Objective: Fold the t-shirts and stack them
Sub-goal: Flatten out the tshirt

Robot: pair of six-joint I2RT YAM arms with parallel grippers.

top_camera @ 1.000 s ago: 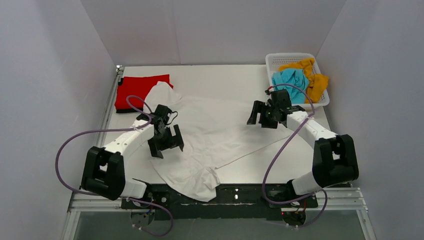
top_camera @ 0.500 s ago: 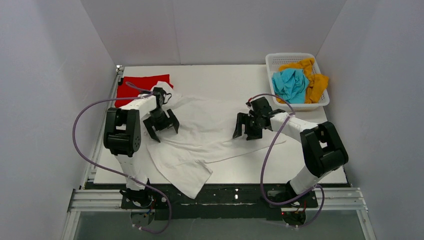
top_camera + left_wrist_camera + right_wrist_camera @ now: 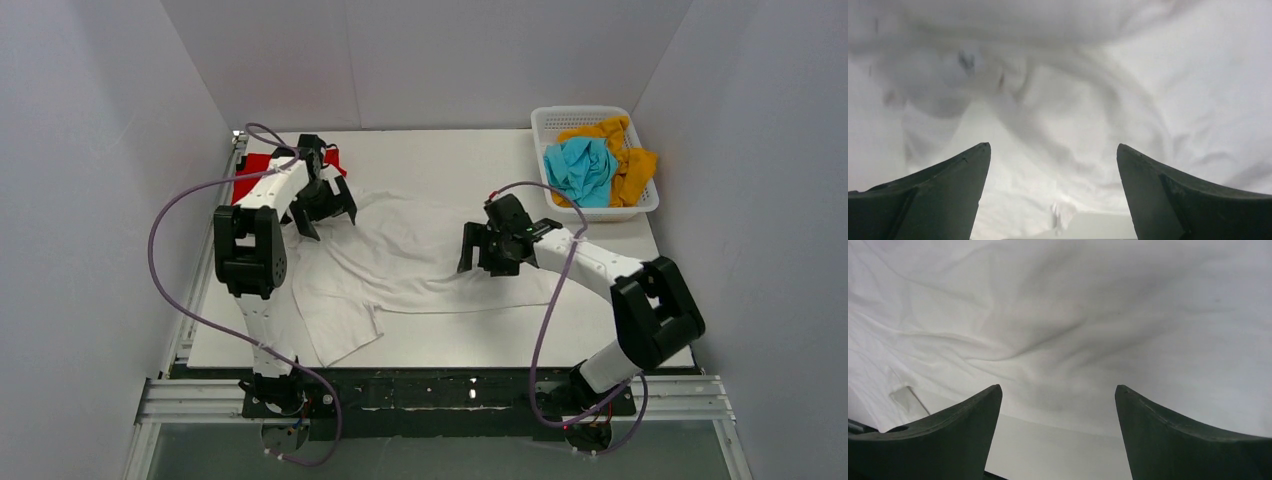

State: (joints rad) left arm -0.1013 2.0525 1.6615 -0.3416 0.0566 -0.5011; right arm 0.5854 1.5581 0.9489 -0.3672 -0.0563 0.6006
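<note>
A white t-shirt (image 3: 410,262) lies spread and wrinkled across the middle of the table. My left gripper (image 3: 328,222) is open just above its far left part, and in the left wrist view (image 3: 1053,150) its fingers (image 3: 948,195) frame rumpled white fabric (image 3: 1073,100). My right gripper (image 3: 487,267) is open over the shirt's right edge. In the right wrist view (image 3: 1058,390) white cloth (image 3: 1073,315) and bare table show between the fingers (image 3: 1168,435). A folded red t-shirt (image 3: 255,172) lies at the far left, partly hidden by the left arm. The black t-shirt is mostly hidden under the red one.
A white lattice basket (image 3: 570,115) at the far right holds a teal-blue t-shirt (image 3: 580,170) and a mustard-orange t-shirt (image 3: 632,165). Grey walls close in the left, back and right. Purple cables loop from both arms. A metal rail runs along the table's front edge.
My left gripper has moved back towards the far left corner, and my right gripper has moved left. The white t-shirt has shifted back from the table's front edge and lies flatter.
</note>
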